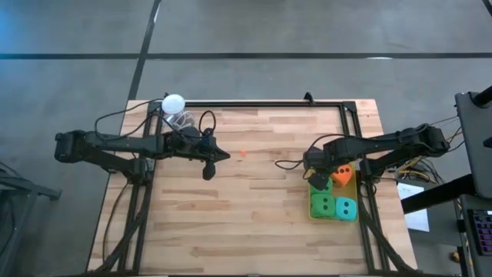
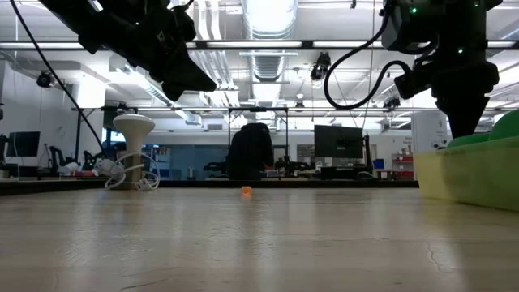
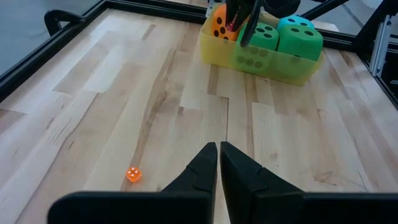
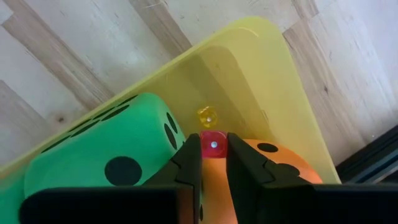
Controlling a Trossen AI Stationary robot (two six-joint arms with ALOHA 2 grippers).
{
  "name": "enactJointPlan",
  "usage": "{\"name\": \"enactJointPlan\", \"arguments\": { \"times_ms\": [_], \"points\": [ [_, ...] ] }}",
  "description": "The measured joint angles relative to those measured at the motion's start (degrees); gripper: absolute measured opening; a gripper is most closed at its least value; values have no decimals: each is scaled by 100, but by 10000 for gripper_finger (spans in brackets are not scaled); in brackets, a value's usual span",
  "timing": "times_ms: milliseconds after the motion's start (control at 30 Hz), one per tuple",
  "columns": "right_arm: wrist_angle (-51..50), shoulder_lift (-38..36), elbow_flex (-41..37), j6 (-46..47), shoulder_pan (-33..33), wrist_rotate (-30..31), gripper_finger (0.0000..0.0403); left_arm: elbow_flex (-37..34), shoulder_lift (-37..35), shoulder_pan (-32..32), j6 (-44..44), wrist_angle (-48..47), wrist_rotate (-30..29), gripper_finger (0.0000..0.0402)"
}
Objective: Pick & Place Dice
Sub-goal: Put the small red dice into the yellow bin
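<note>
Over the yellow bin, our right pincer pinches a small red die, which may bounce off the orange die below.

A white round-topped stand sits at the wooden table's far-left corner — a yellow bin at its right.

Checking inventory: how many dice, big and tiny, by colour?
Big green dice: 2
Big teal die: 1
Big orange die: 1
Tiny orange die: 1
Tiny yellow die: 1
Tiny red die, in right gripper: 1
Total: 7
</note>
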Motion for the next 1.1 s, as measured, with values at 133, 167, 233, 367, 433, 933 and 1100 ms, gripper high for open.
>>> {"name": "enactJointPlan", "arguments": {
  "times_ms": [133,167,233,367,433,933,1100],
  "points": [
    [6,2,0,47,0,12,85,0,0,0,0,0,0,26],
    [4,2,0,52,0,33,97,0,0,0,-2,0,0,26],
    [2,2,0,62,0,126,120,0,0,0,-1,0,0,26],
    [-4,2,0,31,-2,146,159,0,0,0,-2,-1,0,26],
    [-7,-1,0,23,-2,149,176,0,0,0,-2,-9,0,26],
    [-62,-108,22,176,-119,101,221,0,-2,0,-7,-121,0,26],
    [-89,-162,24,427,-164,9,221,0,-2,0,-21,-146,0,26]
  ]
}}
